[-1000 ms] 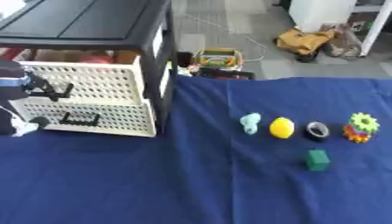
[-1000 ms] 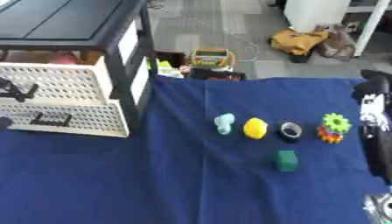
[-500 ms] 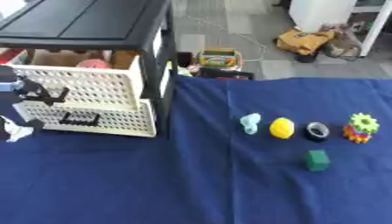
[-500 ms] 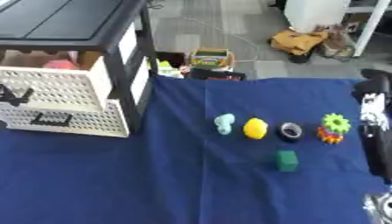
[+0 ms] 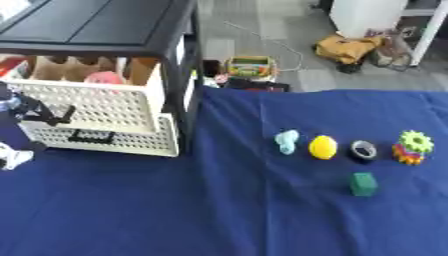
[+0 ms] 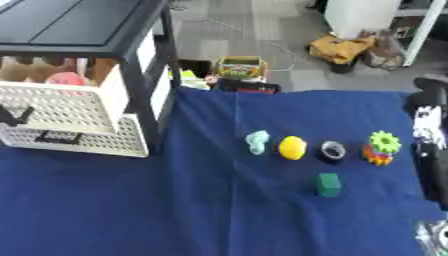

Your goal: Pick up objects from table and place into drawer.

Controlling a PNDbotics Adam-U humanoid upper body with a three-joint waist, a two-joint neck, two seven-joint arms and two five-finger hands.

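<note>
**While the drawer stands open, five small pieces wait on the cloth**

With the upper drawer of the black-framed cabinet pulled out at the table's far left corner, something pink already lies inside it, and the rest of the job sits well apart on the blue tablecloth. Toward the right edge runs a row: a pale teal figure, a yellow lemon-shaped piece, a dark ring and a green gear on an orange base. A green block lies just nearer the front edge.

The left hand is at the drawer's perforated front, dark fingers spread against it; whether they hook the mesh or only touch it I cannot tell. The right arm shows along the right edge, its hand hidden from the left eye only.

All five look like light, rigid plastic toys, unlikely to break. The lemon shape is probably smooth and may roll, so pinching across its narrow middle seems wise. The block offers flat opposite faces. The gear stack may come apart, so taking it by the base seems safer.
</note>
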